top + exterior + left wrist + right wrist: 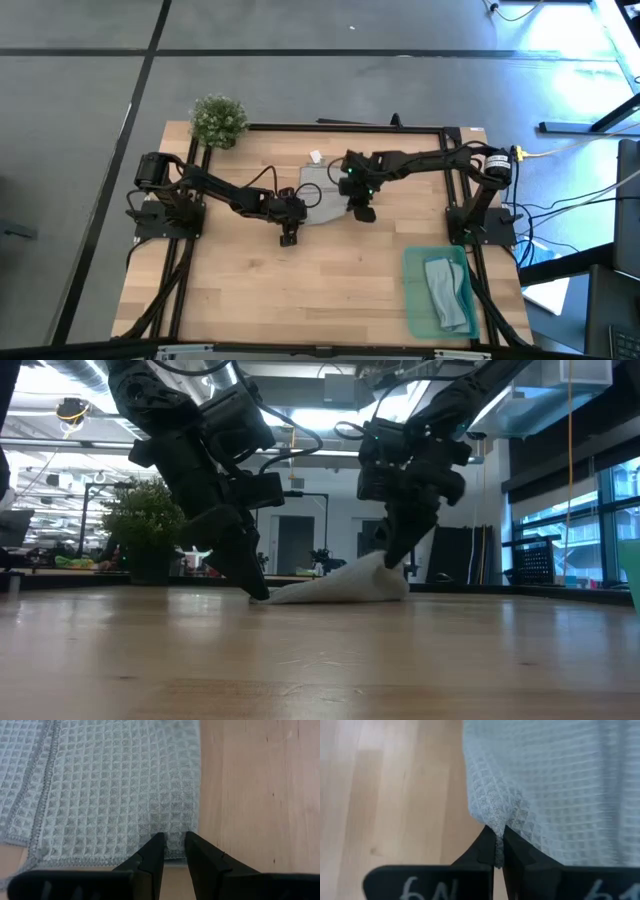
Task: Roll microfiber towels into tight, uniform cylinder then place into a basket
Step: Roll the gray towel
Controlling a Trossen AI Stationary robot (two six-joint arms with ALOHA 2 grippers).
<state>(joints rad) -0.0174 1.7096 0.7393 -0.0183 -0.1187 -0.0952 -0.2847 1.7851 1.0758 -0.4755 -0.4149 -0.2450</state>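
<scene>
Two tools low at grey towel (322, 196): right tool (499, 851) pinching, left tool (173, 851) straddling.

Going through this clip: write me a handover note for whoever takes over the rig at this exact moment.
Right claw: shut on the grey towel, pinching an edge and lifting it off the table.
Left claw: fingers slightly apart at the opposite edge of the same towel, tips down at the table; no clear grip.
Grey towel: mid-table, mostly flat, not rolled.
Blue towel: already lying in the basket at the table's near right corner.
Done: one towel is in the basket.
Left: roll the grey towel tight, then place it in the basket beside the blue one.
</scene>
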